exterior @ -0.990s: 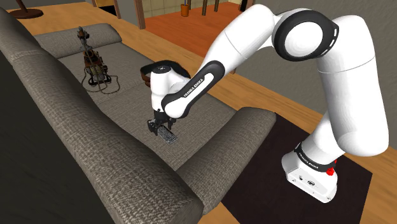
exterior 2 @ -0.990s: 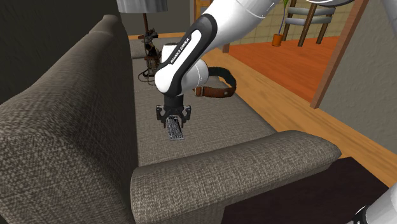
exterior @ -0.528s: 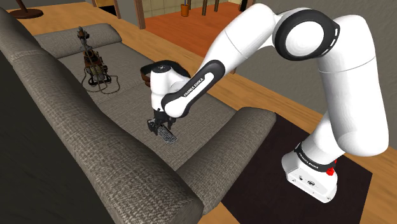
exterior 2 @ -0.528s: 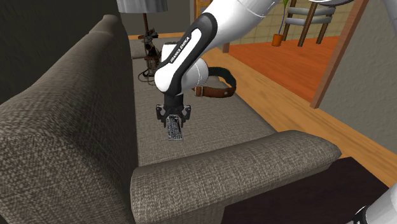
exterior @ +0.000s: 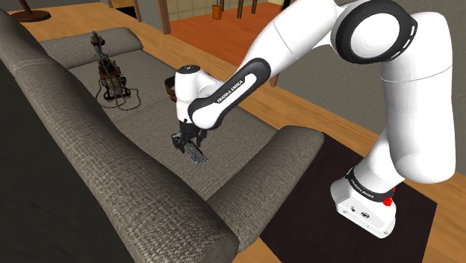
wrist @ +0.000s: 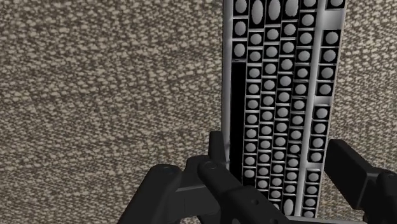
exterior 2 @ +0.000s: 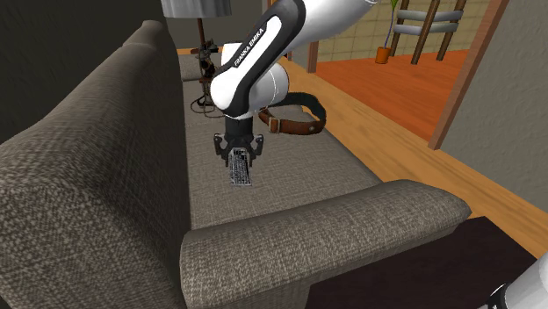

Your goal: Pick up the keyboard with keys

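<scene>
The keyboard (exterior: 196, 155) is a small dark slab with rows of grey keys. It hangs just above the grey couch seat (exterior: 149, 119), near the armrest. My black gripper (exterior: 185, 142) is shut on its upper end. In the second exterior view the keyboard (exterior 2: 240, 172) points down from the gripper (exterior 2: 237, 155) over the seat cushion. In the wrist view the keyboard (wrist: 280, 95) runs out lengthwise from the gripper (wrist: 280, 159), and one of the fingers (wrist: 216, 153) presses against each long edge, with couch fabric behind.
A brown ring-shaped strap (exterior 2: 294, 118) lies on the seat just beyond the arm. A dark spindly object (exterior: 110, 75) stands further along the couch. The backrest (exterior: 82, 142) and armrest (exterior: 261, 172) hem in the seat. The robot's base (exterior: 366, 198) stands on a dark mat.
The fingers have closed the last bit onto the keyboard. The arm has risen and carried the keyboard a little up off the seat cushion.
</scene>
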Action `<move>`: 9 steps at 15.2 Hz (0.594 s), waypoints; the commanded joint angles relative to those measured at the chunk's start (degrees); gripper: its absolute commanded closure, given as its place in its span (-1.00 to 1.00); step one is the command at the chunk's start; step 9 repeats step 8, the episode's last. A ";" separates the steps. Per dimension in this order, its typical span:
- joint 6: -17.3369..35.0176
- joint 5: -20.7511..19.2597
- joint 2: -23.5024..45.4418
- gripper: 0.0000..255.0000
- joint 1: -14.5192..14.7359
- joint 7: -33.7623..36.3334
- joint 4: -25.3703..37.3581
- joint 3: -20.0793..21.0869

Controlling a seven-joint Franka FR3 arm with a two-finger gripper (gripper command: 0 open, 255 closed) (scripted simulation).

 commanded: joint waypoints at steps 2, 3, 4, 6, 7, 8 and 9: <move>-1.59 0.42 -1.52 1.00 -0.30 -0.19 0.08 0.37; -2.12 0.57 -2.08 1.00 -0.40 -0.25 0.05 0.50; -2.64 0.72 -2.63 1.00 -0.50 -0.30 0.04 0.63; -3.71 1.02 -3.70 1.00 -0.68 -0.42 0.06 0.88; -3.79 1.04 -3.78 1.00 -0.70 -0.43 0.05 0.89; -3.79 1.04 -3.78 1.00 -0.70 -0.43 0.06 0.89; -3.79 1.04 -3.78 1.00 -0.70 -0.43 0.06 0.89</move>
